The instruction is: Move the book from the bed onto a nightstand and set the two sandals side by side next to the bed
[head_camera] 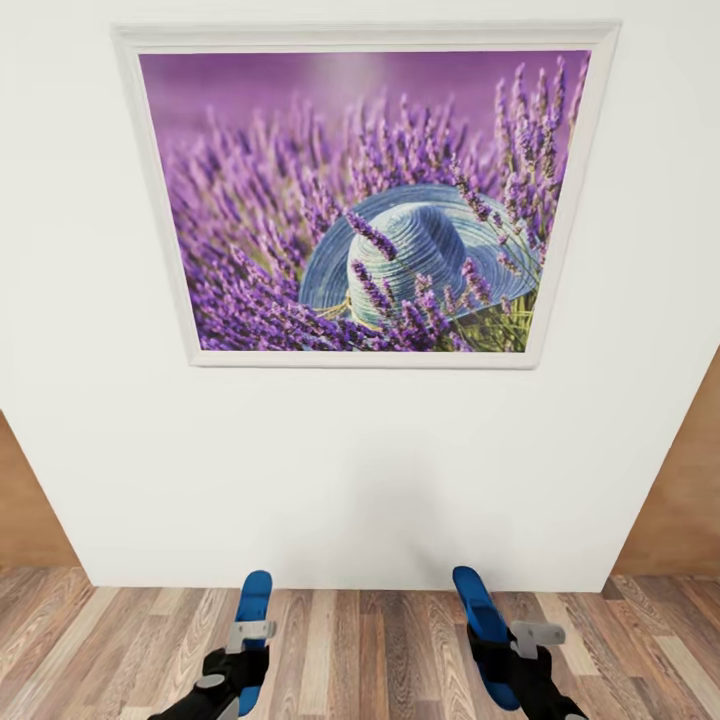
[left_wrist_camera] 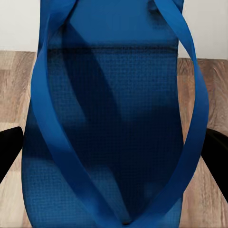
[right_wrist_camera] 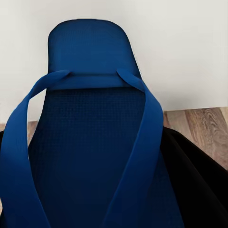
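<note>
The robot faces a plain white wall [head_camera: 360, 470] that carries a large white-framed picture [head_camera: 365, 200] of purple lavender with a blue woven hat lying among the flowers. Brown surfaces flank the white wall on both sides, and a light wood-plank floor [head_camera: 380, 640] runs along its foot.

Both arms reach forward low over the floor, each carrying one bright blue sandal. The left gripper [head_camera: 243, 655] is clamped on the left sandal [head_camera: 252, 625], which points away from the robot toward the foot of the wall, its far end raised above the planks. In the left wrist view this sandal [left_wrist_camera: 109, 123] is seen from close up, sole face toward the camera, with its thin blue straps [left_wrist_camera: 57, 142] meeting in a V at the toe post, and a dark finger [left_wrist_camera: 8, 152] showing at either side of it.

The right gripper [head_camera: 510, 660] is closed on the right sandal [head_camera: 485, 625], which also points toward the wall and tilts slightly toward the left one. In the right wrist view that sandal [right_wrist_camera: 88, 142] stands up before the white wall, its rounded end uppermost and the straps spreading from the sole's edges, with black gripper parts [right_wrist_camera: 194, 180] beside it.

The two sandals are held well apart, off the floor.
</note>
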{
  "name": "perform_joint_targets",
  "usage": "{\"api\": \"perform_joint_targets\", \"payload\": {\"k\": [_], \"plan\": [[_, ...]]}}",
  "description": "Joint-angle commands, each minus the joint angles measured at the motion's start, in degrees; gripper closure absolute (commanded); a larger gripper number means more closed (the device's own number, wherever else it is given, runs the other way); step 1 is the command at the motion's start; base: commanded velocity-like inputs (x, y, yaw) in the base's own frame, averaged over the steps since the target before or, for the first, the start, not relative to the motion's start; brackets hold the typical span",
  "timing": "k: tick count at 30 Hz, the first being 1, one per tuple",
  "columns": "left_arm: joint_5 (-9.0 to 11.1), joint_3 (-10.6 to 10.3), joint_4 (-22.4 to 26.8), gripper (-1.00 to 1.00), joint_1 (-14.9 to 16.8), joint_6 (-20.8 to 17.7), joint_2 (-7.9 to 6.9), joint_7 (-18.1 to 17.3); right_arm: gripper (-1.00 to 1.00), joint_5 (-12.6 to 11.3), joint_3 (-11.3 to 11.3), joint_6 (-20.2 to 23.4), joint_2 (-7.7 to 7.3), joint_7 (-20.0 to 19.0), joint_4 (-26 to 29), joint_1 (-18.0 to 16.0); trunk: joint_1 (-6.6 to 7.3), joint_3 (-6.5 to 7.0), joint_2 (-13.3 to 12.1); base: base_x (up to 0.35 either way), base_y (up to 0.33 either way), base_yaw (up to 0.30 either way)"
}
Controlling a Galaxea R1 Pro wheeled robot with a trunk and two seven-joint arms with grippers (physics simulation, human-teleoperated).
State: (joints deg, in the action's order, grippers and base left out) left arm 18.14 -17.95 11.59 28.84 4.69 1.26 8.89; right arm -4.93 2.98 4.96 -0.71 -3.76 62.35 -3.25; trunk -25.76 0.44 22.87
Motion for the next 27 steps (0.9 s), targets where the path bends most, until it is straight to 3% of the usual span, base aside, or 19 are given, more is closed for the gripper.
{"api": "perform_joint_targets", "payload": {"k": [1, 10, 27], "plan": [[0.5, -0.51, -0.13, 1.0, -0.01, 0.33, -0.03, 0.3, 1.0, -0.52, 0.1, 0.31, 0.01, -0.29, -0.23, 0.0, -0.02, -0.02, 0.04, 0.0, 0.0, 0.038], [0.47, -0.51, -0.66, 1.0, -0.43, 4.76, -0.11, 0.4, 1.0, -0.49, 0.02, 0.24, 0.01, -0.28, -6.75, 0.0, -0.02, -0.05, 0.04, 0.0, 0.0, 0.069], [0.29, -0.63, -0.86, 1.0, -0.54, 5.2, -0.01, 0.43, 1.0, -0.23, 0.14, 0.22, 0.04, -0.11, -9.26, 0.0, -0.02, -0.05, 0.04, 0.0, 0.0, 0.223]]}}
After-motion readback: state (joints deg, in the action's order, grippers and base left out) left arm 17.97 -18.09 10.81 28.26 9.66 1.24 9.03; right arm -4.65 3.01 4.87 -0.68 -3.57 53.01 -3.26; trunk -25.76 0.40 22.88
